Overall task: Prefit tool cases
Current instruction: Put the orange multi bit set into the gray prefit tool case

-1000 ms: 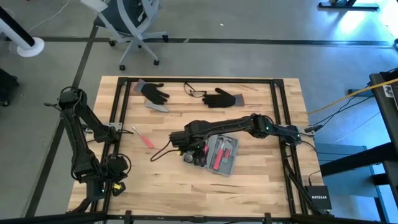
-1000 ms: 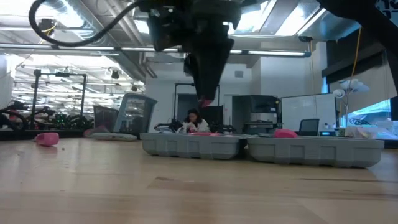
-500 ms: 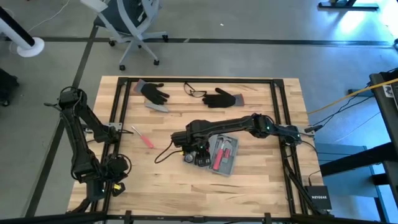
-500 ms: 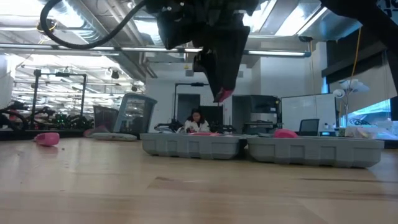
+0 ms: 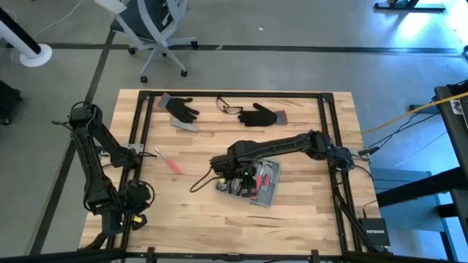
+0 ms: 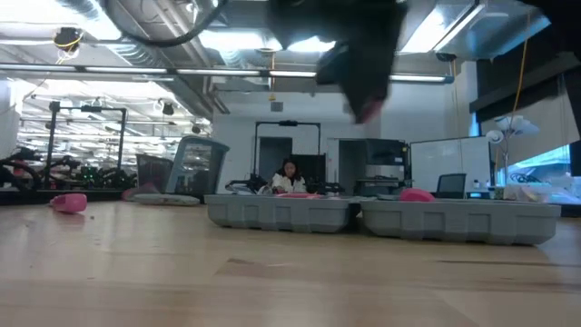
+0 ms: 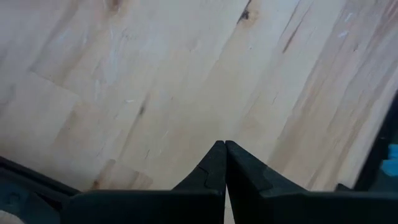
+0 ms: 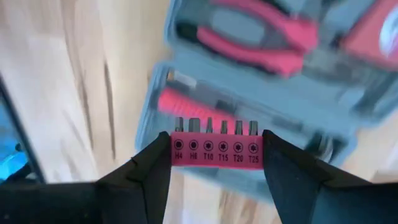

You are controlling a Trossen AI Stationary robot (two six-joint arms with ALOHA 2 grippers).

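- Here the right gripper [image 8: 216,163] holds a red bit holder [image 8: 216,149] by its two ends; its fingers [image 8: 152,165] pinch it from both sides. The holder carries six small bits in a row, with labels such as H4, T10, T15, T20 and T25.
- In the right wrist view the holder hangs above the open tool case [image 8: 249,93], not touching it. Inside the case lie red-handled pliers [image 8: 249,40] and another red-handled tool [image 8: 186,102], each in a moulded slot.
- From above, the tool case [image 5: 267,191] lies open on the wooden table [image 5: 307,219], a little right of the middle. The right arm reaches across from the right side, and its gripper [image 5: 235,183] is over the middle of the case.
- In the low view the case [image 6: 381,218] shows as a long grey tray on the table, and the right gripper [image 6: 363,82] is well above it, with something red at its tip.
- The left gripper [image 7: 222,163] has its fingers pressed together, with nothing between them. It waits at the left front corner of the table [image 7: 155,93].
- A loose red screwdriver [image 5: 168,161] lies left of the case, well apart from it.
- Two black gloves [image 5: 179,109] and a pair of safety glasses [image 5: 228,107] lie near the far edge.
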